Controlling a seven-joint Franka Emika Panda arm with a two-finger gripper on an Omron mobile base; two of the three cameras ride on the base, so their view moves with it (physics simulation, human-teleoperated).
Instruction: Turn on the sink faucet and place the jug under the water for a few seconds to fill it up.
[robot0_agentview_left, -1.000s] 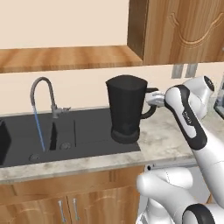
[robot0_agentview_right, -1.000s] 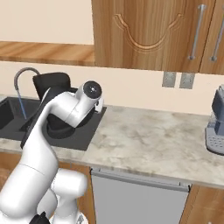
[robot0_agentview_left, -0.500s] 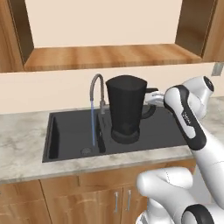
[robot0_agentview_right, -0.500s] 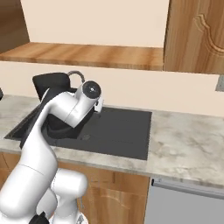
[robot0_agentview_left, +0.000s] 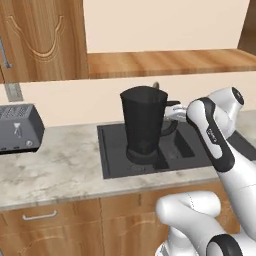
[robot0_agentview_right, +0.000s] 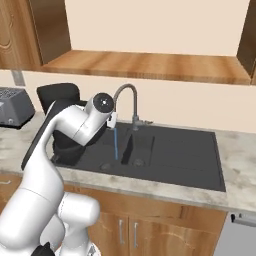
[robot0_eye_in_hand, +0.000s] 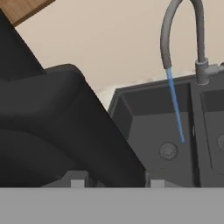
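The black jug (robot0_agentview_left: 144, 125) hangs over the left end of the black sink (robot0_agentview_left: 190, 150), with my gripper (robot0_agentview_left: 175, 112) shut on its curved handle. From the right base camera the jug (robot0_agentview_right: 56, 96) sits behind my arm, left of the grey faucet (robot0_agentview_right: 128, 99). A thin blue stream of water (robot0_agentview_right: 115, 142) falls from the spout into the large bowl, apart from the jug. Through the hand camera the jug (robot0_eye_in_hand: 57, 131) is close on the left, while the faucet (robot0_eye_in_hand: 168, 35), the water (robot0_eye_in_hand: 175, 105) and the sink (robot0_eye_in_hand: 144, 118) are on the right.
A grey toaster (robot0_agentview_left: 18, 128) stands on the marble counter (robot0_agentview_left: 55, 170) left of the sink; the same toaster (robot0_agentview_right: 13, 105) is at the left edge in the right base view. A wooden shelf (robot0_agentview_left: 165, 62) runs along the wall above the sink. Cabinets hang at both upper corners.
The base has driven left, so the whole scene slid right in both base views. The jug, still held, went from right of the faucet to left of the running stream.
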